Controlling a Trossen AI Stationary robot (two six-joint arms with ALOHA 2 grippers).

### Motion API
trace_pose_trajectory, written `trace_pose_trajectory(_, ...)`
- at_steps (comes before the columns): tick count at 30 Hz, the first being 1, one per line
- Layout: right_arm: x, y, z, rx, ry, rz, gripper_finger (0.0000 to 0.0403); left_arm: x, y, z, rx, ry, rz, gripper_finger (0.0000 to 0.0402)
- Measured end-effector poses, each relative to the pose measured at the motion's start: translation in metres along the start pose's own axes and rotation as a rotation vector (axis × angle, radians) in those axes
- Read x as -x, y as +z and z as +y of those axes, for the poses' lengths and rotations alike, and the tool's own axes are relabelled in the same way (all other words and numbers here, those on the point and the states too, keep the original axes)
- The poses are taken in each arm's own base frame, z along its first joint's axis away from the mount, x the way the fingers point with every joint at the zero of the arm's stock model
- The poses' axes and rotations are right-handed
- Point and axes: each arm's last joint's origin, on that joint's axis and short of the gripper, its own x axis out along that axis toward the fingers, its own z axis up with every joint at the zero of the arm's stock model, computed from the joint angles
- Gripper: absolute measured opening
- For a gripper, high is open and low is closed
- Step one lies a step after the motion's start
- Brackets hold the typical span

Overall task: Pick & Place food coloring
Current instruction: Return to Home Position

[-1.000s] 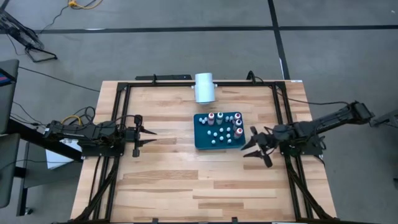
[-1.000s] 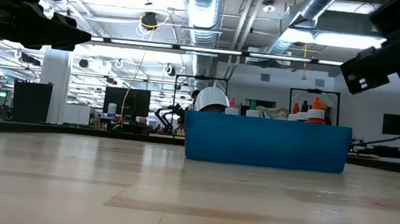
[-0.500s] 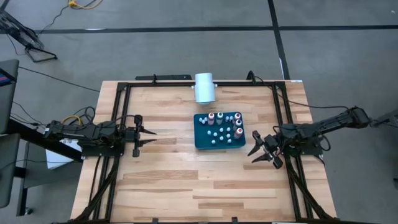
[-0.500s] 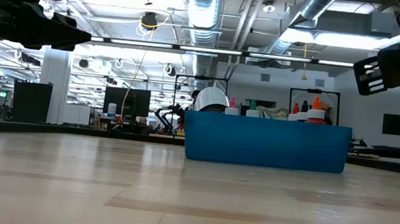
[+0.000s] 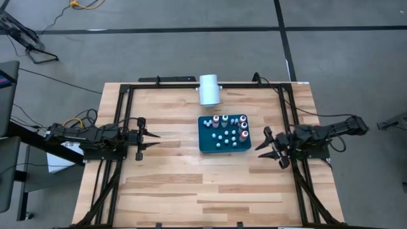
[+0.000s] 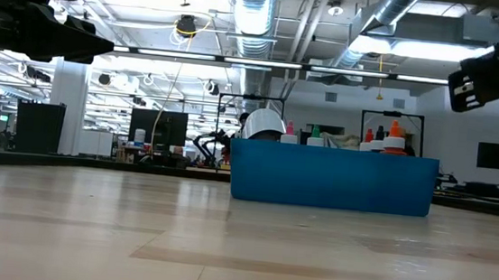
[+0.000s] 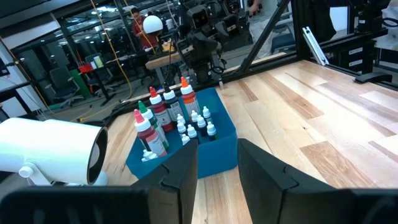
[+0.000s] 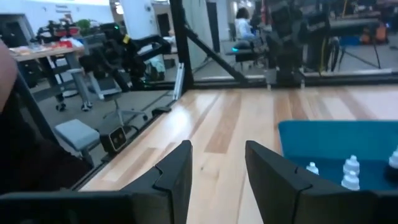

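Small white-capped food coloring bottles (image 5: 224, 131) stand upright, gathered inside the blue rectangular bin (image 5: 206, 146) on the wooden bench (image 5: 172, 181) (sorting apparently complete). Right pincer (image 5: 262, 140), spread and empty, hangs beside the bin. Left pincer (image 5: 155, 140), likewise spread, waits opposite, parked clear.

tabletop (image 5: 172, 184): pale wooden planks filling the middle of the high view, running level across the lower half of the low view.
black frame (image 5: 241, 85): thin dark rails along the tabletop's upper, left and right margins.
teal tray (image 5: 205, 146): flat on the wood, just right of centre of the frame.
white cylinder (image 5: 208, 89): on its side at the tabletop's upper edge, above the tray's left end, near it but apart.
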Motion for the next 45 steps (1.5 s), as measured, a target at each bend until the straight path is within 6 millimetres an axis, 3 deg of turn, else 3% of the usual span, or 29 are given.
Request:
trace_pose_trajectory(8,0.0012,0.0005,-0.0016,-0.007,-0.074,0.022,0.0135,0.0000,0.0001,0.0001,0.000,0.000,0.000,0.0105)
trace_pose_trajectory(45,0.0014,0.0016,-0.0013,-0.008,-0.065,0.020,0.0138,0.0000,0.0000,0.0000,0.000,0.000,0.000,0.0105)
